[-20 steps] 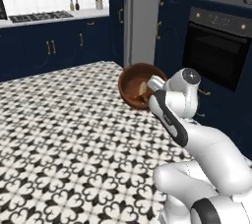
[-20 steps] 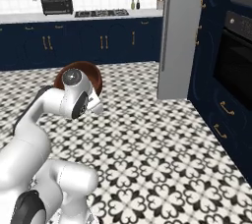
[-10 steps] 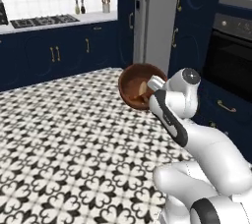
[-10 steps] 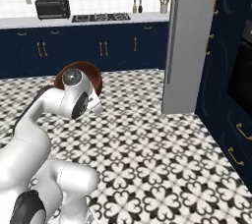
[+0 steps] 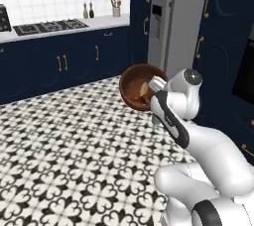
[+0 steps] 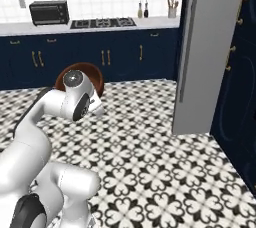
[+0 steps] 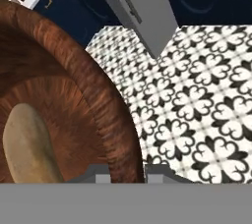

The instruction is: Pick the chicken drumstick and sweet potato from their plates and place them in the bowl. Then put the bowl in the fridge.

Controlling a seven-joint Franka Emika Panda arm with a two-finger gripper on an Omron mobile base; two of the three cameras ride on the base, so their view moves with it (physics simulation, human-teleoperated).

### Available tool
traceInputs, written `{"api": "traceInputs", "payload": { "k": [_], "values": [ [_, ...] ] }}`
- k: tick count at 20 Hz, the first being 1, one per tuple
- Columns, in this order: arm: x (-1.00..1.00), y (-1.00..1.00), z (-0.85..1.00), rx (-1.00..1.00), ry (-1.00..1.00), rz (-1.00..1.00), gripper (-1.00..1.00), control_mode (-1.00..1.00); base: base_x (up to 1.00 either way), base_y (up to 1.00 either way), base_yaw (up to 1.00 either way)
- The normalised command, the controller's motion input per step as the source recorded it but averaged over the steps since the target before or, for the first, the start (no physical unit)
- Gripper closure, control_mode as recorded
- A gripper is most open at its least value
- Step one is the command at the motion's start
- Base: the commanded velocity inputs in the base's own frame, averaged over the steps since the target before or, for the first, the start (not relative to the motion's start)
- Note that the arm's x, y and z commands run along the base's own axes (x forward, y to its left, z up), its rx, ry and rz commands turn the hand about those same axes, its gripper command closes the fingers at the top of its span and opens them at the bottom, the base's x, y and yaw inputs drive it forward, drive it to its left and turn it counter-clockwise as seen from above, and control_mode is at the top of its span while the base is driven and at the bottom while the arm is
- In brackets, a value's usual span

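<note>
In the hand view, the bowl [image 7: 74,95] is cut off by the left edge, and the sweet potato's lower end is hidden. In the right base view, the arm covers most of the bowl.

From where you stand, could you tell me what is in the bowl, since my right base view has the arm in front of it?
Observer: The hand view shows a tan sweet potato lying inside the bowl.
Operator: Thanks. Is the claw gripping it?
Observer: Yes, the claw is shut on the bowl's rim, one finger inside and one outside.
Operator: Is the fridge open?
Observer: In the left base view the fridge door looks open.
</note>
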Motion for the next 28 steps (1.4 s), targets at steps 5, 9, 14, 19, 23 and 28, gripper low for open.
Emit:
{"api": "traceInputs", "payload": {
  "k": [5,9,14,19,23,28],
  "values": [
    [0.0,0.0,0.0,0.0,0.0,0.0,1.0,1.0,1.0,0.16,0.0],
    [0.0,0.0,0.0,0.0,0.0,0.0,1.0,1.0,1.0,0.02,-0.01],
    [0.0,0.0,0.0,0.0,0.0,0.0,1.0,1.0,1.0,0.13,-0.1],
    [0.0,0.0,0.0,0.0,0.0,0.0,1.0,1.0,1.0,0.29,-0.16],
    [0.0,0.0,0.0,0.0,0.0,0.0,1.0,1.0,1.0,0.51,-0.22],
    [0.0,0.0,0.0,0.0,0.0,0.0,1.0,1.0,1.0,0.79,-0.58]
  ]
}}
